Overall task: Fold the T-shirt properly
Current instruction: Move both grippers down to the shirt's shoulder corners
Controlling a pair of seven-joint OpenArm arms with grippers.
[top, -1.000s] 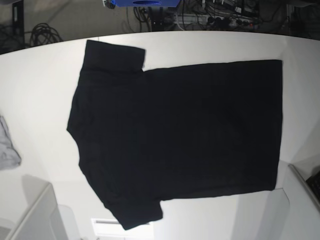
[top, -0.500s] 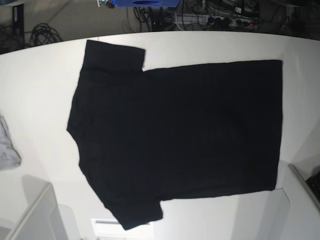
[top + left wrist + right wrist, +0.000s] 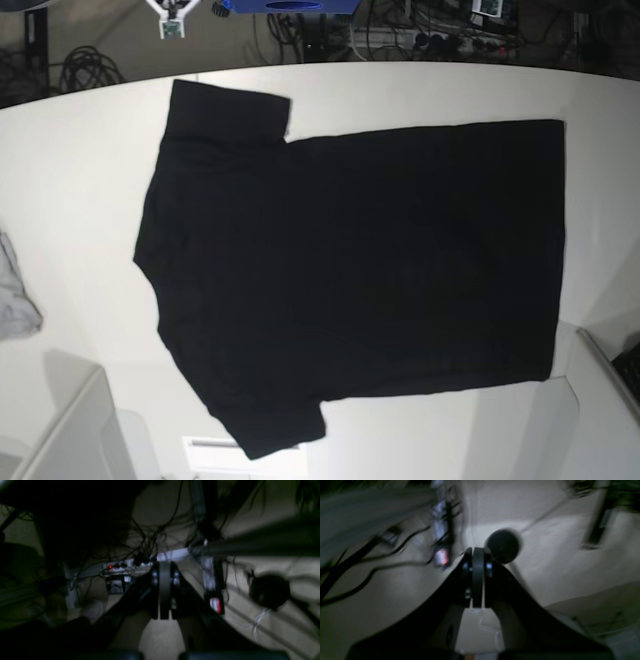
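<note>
The black T-shirt [image 3: 350, 270] lies spread flat on the white table [image 3: 70, 170] in the base view, neck toward the left and hem toward the right, plain black side up. Both sleeves are laid out, one at the far edge and one at the near edge. Neither wrist view shows the shirt. My left gripper [image 3: 164, 564] is shut with nothing in it, pointing at the floor and cables. My right gripper [image 3: 477, 550] is also shut and empty, over floor with cables and a round black object on it. Neither gripper touches the shirt.
A small grey cloth [image 3: 14, 295] lies at the table's left edge. Pale box-like edges sit at the near left [image 3: 75, 425] and near right [image 3: 605, 375]. Beyond the far table edge are a blue object [image 3: 290, 5], cables and a power strip [image 3: 130, 566].
The T-shirt has not moved. Small white and green parts have come into view at the top edge of the base view, left and right.
</note>
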